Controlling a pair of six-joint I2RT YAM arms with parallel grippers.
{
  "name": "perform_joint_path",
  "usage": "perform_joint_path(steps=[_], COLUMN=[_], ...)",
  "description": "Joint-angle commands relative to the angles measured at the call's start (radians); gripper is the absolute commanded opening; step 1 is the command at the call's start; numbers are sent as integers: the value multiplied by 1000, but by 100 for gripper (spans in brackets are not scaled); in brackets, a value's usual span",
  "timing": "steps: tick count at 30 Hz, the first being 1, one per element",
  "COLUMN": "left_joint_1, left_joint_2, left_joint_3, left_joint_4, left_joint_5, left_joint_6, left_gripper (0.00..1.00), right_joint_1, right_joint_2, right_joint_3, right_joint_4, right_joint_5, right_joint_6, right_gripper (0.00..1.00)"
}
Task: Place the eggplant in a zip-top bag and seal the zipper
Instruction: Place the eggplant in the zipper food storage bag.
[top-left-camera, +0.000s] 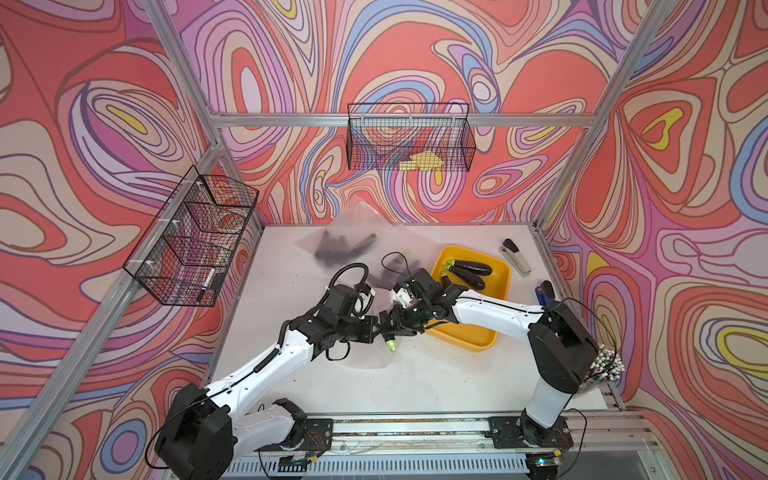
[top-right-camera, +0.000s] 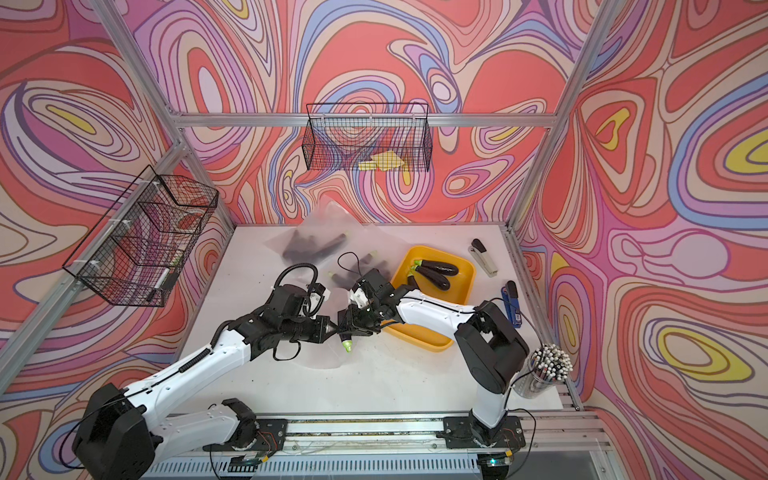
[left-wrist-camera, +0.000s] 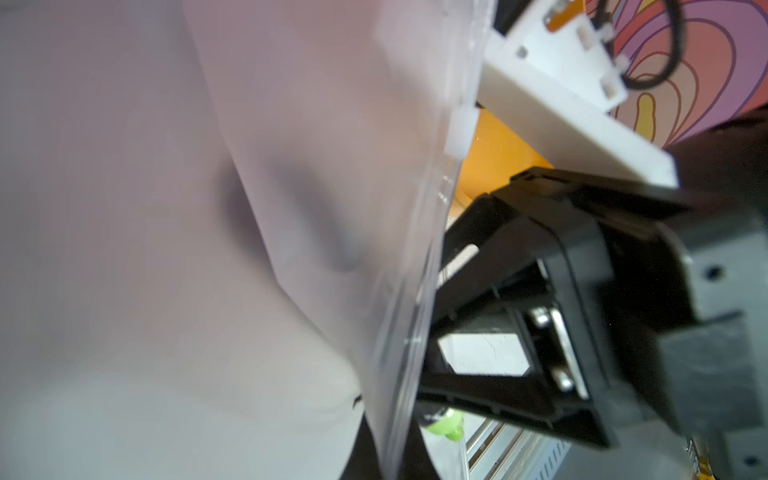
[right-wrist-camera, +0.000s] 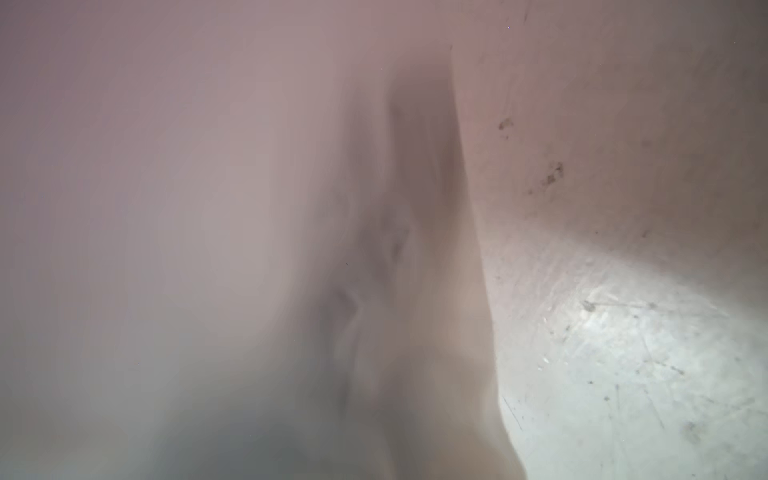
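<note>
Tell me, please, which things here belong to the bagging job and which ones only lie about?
Job:
- eggplant in the right hand
- zip-top bag pinched by the left hand
- yellow tray with spare eggplants

Lying about:
- grey stapler
- blue stapler
- pen cup
- back wire basket
- side wire basket
- filled bags

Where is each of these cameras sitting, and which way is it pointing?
Top views: high at the front, looking down at the table; left arm and right arm show.
Left wrist: on the left arm, facing the zip-top bag and right end effector.
Right wrist: on the right arm, against blurred bag; no robot parts.
Shared: top views and left wrist show the eggplant stem.
</note>
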Motion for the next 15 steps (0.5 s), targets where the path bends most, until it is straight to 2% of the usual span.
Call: perform_joint_path(steps=[1, 2, 4, 6, 8, 11, 13, 15], left_joint_1=[-4, -2, 21, 70, 116, 144, 144, 140], left_joint_2=[-10, -5, 8, 26, 40, 63, 83, 88], left_joint_3=[26, 29, 16, -6, -23, -8, 21, 29], left_joint_4=[-105, -108, -78, -24, 3, -37, -87, -90], left_joint_5=[9, -5, -4, 49, 53, -7, -19, 11], left_joint_6=[9, -11, -72, -137, -181, -147, -105, -77], left_gripper=[0, 0, 0, 0, 0, 0, 0, 0], right_joint_1=[5, 13, 26, 26, 24, 17, -33, -116], right_joint_2=[21, 19, -11, -84, -143, -202, -228, -241], right_joint_3=[3, 12, 18, 1, -7, 8, 11, 4], right_joint_4=[84, 92, 111, 147, 137, 45, -50, -170], right_joint_5=[74, 82, 118, 150, 183, 210, 239, 357], right_joint_6=[89, 89, 81, 85, 79, 40, -19, -126], right_gripper=[37, 47, 54, 56, 58, 58, 57, 55])
